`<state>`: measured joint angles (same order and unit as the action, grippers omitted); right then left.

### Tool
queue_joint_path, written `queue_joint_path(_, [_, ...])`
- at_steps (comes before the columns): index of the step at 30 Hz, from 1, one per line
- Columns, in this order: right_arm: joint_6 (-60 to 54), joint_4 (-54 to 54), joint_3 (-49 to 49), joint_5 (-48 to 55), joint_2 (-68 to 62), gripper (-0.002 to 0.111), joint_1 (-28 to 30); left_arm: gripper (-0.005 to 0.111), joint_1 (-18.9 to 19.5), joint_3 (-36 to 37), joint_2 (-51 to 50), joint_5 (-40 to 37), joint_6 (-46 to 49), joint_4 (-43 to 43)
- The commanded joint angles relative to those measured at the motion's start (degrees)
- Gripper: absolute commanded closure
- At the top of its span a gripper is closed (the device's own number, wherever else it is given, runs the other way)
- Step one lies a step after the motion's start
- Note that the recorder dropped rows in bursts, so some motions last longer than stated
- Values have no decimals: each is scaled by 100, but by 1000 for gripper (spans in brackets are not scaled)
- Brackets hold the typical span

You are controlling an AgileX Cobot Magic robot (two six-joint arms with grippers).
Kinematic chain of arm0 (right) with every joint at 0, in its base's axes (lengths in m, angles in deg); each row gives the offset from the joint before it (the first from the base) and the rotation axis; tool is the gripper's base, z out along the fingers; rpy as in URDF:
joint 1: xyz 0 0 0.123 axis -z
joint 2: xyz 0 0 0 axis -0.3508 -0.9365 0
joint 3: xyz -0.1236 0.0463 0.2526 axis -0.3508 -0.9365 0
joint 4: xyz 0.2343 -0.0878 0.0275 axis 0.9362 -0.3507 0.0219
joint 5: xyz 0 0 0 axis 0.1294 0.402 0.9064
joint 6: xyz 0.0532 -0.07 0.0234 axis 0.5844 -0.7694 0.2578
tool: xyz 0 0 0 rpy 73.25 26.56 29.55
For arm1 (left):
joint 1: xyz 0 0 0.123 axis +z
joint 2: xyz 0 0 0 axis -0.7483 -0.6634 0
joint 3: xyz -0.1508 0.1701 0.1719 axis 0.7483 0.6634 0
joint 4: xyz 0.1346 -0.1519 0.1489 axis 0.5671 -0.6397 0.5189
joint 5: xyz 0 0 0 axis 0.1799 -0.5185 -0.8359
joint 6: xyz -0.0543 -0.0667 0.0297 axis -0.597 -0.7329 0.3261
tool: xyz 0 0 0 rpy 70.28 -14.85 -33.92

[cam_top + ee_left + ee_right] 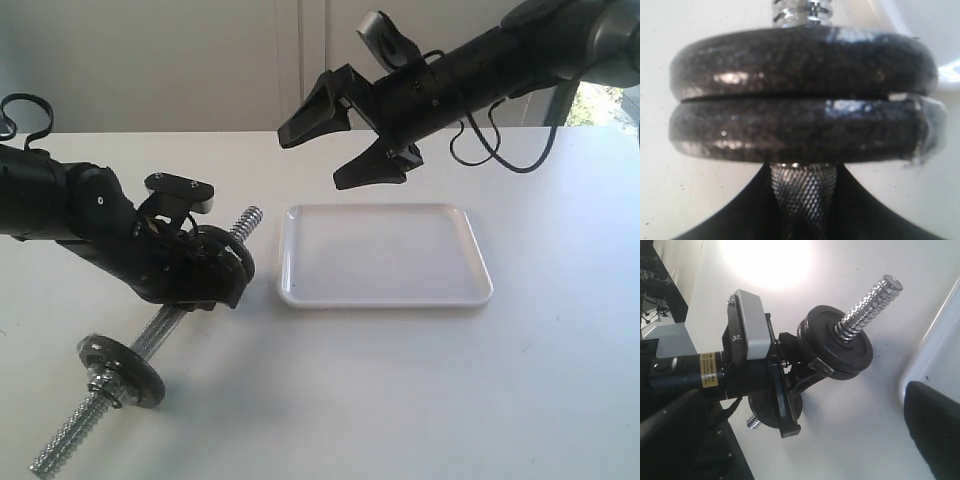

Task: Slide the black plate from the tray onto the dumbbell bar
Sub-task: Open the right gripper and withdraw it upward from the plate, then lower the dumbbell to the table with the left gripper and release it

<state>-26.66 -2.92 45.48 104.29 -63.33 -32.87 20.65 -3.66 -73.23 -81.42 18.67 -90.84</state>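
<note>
The black plate (847,352) sits on the dumbbell bar (165,325), outermost on its threaded end (871,302), flat against a greyer disc (795,130). In the left wrist view the black plate (802,60) is the farther of the two stacked discs. My left gripper (205,270) is shut on the bar's knurled grip (802,197), just behind those discs. The white tray (385,292) holds nothing. My right gripper (310,162) hangs open above the tray's far left corner, with nothing between its fingers (935,432).
Another grey disc (122,368) with a nut sits near the bar's near end, which is clear of the white table (400,400). The tray's edge (935,340) lies close to the bar's threaded tip. The right arm reaches in from the upper right.
</note>
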Motion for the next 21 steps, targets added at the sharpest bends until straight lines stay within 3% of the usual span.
queue_joint_path(1, [-75,-35,24,32,193,5,41,107,12,-205,286,634,131,-139])
queue_joint_path(5, [-75,-35,24,32,346,5,41,99,12,-205,252,560,131,-139])
queue_joint_path(13, [-35,-49,24,32,658,5,41,66,12,-205,117,439,131,-139])
queue_joint_path(21, [-35,-73,24,32,950,5,41,41,12,-215,127,111,131,-108])
